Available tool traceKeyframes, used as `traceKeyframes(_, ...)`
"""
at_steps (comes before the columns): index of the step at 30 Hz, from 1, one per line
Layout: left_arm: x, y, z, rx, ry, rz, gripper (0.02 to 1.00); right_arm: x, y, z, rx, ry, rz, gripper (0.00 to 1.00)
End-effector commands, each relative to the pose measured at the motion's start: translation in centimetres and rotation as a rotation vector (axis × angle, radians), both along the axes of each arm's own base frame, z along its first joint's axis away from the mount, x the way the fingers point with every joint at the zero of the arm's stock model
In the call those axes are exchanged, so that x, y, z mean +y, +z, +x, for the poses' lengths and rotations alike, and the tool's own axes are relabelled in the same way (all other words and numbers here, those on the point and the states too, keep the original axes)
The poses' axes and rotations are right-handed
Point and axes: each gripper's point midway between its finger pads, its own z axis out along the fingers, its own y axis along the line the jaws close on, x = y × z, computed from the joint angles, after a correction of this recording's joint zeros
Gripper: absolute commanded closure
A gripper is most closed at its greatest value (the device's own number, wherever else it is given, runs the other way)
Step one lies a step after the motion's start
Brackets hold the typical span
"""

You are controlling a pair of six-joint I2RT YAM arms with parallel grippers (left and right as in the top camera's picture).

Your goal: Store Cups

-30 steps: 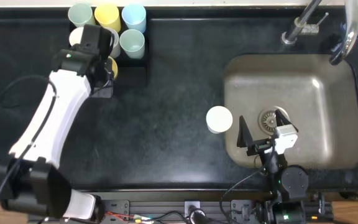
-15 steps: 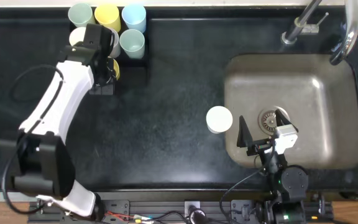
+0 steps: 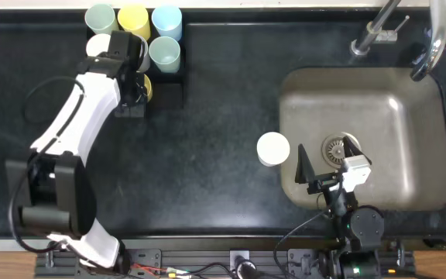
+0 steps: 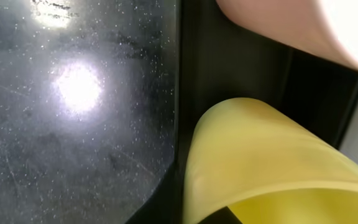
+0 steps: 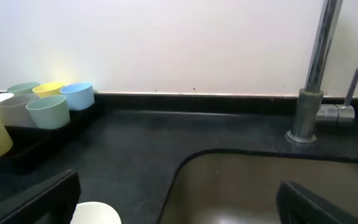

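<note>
Bench [image 3: 207, 116] of dark speckled stone runs across the top view, with the steel sink [image 3: 409, 93] sunk into it at 3 o'clock. The left arm [image 3: 80, 116] reaches from 7 o'clock up to the black rack [image 3: 169, 91] at 11 o'clock. Over the last second its lower links have swung in beneath it, and its wrist has crept a little toward 1 o'clock, closer over the rack's near row.

The right arm sits parked over the sink at 5 o'clock and has not moved. The right end effector [image 5: 176, 186] is spread wide and holds nothing.

The left end effector [image 3: 132, 89] sits at the rack's 7 o'clock corner, tucked under its own wrist. It still grips the yellow cup.

Six stored cups [image 3: 163, 53] already stand upright in the rack's far slots. The yellow cup [image 4: 260, 162] lies right against the left wrist camera, at the rack's wall and beside a pale cup. It has shifted slightly inward with the wrist, which suggests the placing is nearly done but the release is still to come.

The white cup [image 3: 272, 149] rests mouth up on the bench, just off the sink's 9 o'clock rim, where it was before. It looks to be the one cup not yet stored.
</note>
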Motion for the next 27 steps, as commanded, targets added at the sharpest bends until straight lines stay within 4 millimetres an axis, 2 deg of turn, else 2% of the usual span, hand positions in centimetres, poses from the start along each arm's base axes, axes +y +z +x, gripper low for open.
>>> traceKeyframes(1,0.7,-0.5,0.0,0.013,0.034,-0.001,0.982,0.0,-0.3,0.0,-0.002,-0.001,0.004,0.003)
traceKeyframes(15,1.1,-0.3,1.0,-0.028,0.046,-0.003,0.976,0.0,-0.3,0.0,-0.002,-0.001,0.004,0.003)
traceKeyframes(22,1.1,-0.3,1.0,-0.029,0.047,0.002,0.893,0.0,-0.3,0.0,-0.002,-0.001,0.003,0.003)
traceKeyframes(27,1.1,-0.2,1.0,-0.028,0.043,0.002,0.877,0.0,-0.3,0.0,-0.002,-0.001,0.003,0.005)
